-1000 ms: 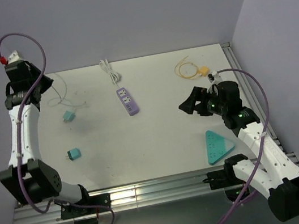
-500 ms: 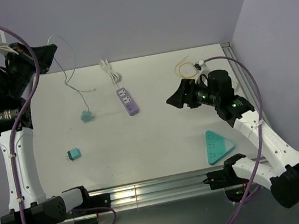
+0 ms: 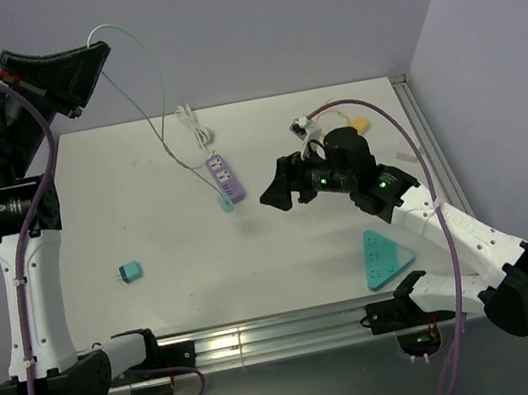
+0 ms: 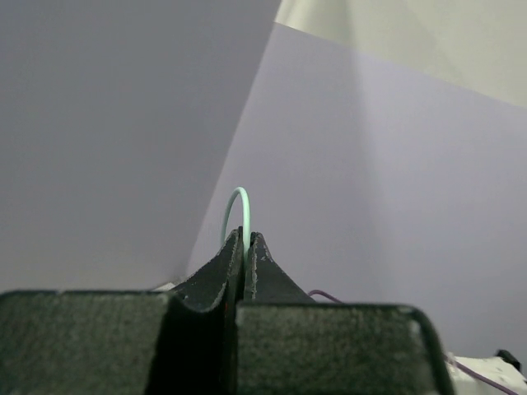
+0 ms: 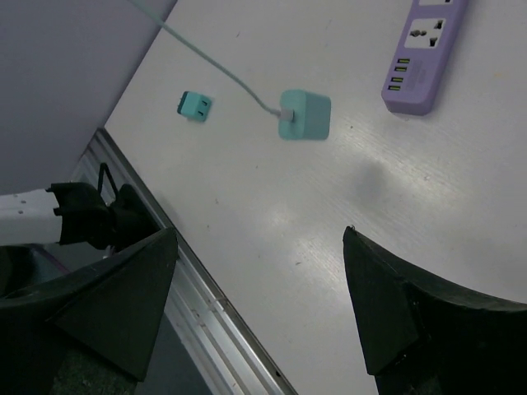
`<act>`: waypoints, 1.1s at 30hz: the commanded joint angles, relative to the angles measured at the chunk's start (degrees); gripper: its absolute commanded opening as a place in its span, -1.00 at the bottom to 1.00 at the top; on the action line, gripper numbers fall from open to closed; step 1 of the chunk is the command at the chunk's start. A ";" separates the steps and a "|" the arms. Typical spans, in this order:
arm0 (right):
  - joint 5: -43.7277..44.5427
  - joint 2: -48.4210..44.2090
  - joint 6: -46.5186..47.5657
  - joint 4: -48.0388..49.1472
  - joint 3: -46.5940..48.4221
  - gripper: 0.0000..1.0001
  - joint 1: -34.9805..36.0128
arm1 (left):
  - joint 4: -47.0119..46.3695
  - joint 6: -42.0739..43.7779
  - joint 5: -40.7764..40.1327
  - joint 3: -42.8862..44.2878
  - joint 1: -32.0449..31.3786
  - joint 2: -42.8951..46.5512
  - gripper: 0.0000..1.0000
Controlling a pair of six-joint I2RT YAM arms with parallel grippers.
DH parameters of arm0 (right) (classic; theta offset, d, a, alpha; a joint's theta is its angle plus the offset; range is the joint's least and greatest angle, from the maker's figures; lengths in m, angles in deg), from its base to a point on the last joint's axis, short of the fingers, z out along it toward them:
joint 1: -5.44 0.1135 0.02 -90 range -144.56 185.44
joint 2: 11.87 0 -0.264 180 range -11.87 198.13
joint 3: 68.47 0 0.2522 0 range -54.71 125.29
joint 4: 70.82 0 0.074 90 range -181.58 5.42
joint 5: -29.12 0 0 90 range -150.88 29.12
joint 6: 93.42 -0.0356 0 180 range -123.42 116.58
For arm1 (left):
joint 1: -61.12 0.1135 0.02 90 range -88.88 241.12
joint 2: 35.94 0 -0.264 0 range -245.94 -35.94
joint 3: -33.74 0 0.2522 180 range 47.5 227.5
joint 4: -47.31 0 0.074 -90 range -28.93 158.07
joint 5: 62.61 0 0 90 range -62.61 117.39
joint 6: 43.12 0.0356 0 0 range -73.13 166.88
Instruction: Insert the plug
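Note:
The yellow-tan plug (image 3: 359, 125) lies at the back right of the table, just behind my right arm; its cable shows in part. The purple power strip (image 3: 225, 178) lies at the back middle and also shows in the right wrist view (image 5: 424, 58). My left gripper (image 3: 99, 51) is raised high and shut on a thin mint cable (image 4: 235, 206). A teal charger block (image 3: 225, 203) at the end of that cable hangs in the air near the strip's near end. My right gripper (image 3: 278, 187) is open and empty, right of the strip, over the table's middle (image 5: 259, 234).
A small teal adapter (image 3: 132, 272) lies at the front left and shows in the right wrist view (image 5: 194, 105). A teal triangular socket block (image 3: 385, 256) lies at the front right. The strip's white cord (image 3: 193, 126) is coiled behind it. A metal rail (image 5: 206, 304) edges the table's front.
My left gripper has risen higher with the mint cable, lifting the teal charger off the table and rightward toward the power strip. My right arm has swung left, away from the yellow-tan plug, toward the table's middle.

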 commanded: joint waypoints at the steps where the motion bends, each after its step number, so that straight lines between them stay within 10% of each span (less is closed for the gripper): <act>1: -0.86 0.58 6.65 2.46 3.80 0.75 0.98 | -5.17 -3.96 1.57 4.92 -4.06 -0.95 -0.99; 10: -1.50 4.45 8.79 -3.69 7.76 0.68 2.65 | -6.57 -5.55 -1.24 4.76 -13.03 -1.48 -0.99; 23: 24.68 9.46 8.94 0.88 6.00 0.73 25.13 | -6.49 -4.67 -6.96 3.08 -20.06 0.20 -0.99; 33: 30.94 13.95 16.96 2.29 6.17 0.75 25.42 | -4.90 -4.67 -5.82 5.73 -20.77 0.46 -0.99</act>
